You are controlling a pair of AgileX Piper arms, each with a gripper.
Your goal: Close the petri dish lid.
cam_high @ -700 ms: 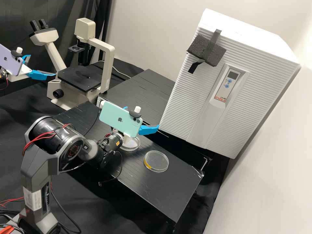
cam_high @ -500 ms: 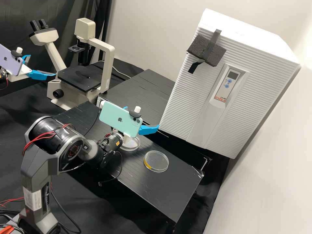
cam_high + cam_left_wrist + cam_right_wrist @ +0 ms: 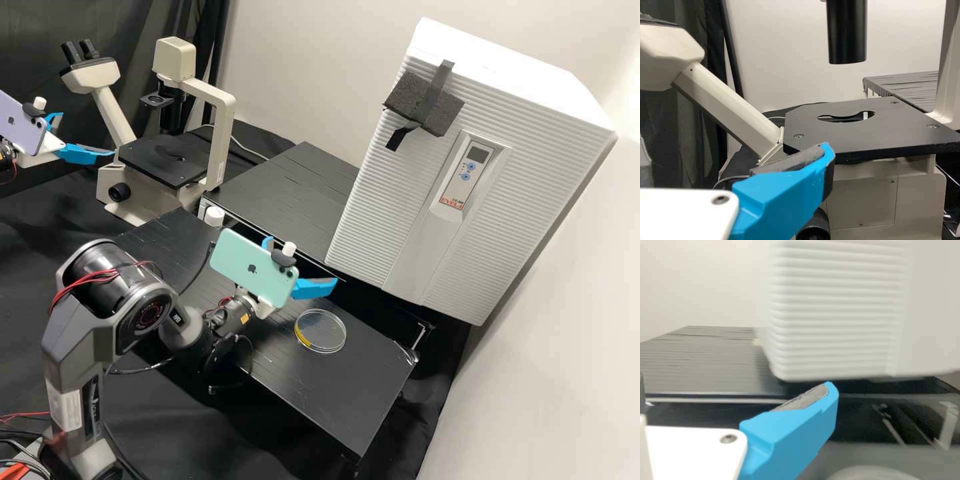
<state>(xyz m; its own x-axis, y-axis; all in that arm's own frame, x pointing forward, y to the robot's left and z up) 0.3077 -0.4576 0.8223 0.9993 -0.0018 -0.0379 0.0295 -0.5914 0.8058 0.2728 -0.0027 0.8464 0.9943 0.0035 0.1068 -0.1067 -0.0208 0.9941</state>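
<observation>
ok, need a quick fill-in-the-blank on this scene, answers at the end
The petri dish has a ____ strip at its rim.
The phone mounted by the right gripper is ____.
The left gripper is beside the ____.
The foam block on the white cabinet is held by black ____.

Missing: yellow; green; microscope; tape

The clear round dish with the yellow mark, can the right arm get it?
Probably, yes: the right pincer hangs open close by the clear dish, and nothing seems to stand between them.
</observation>
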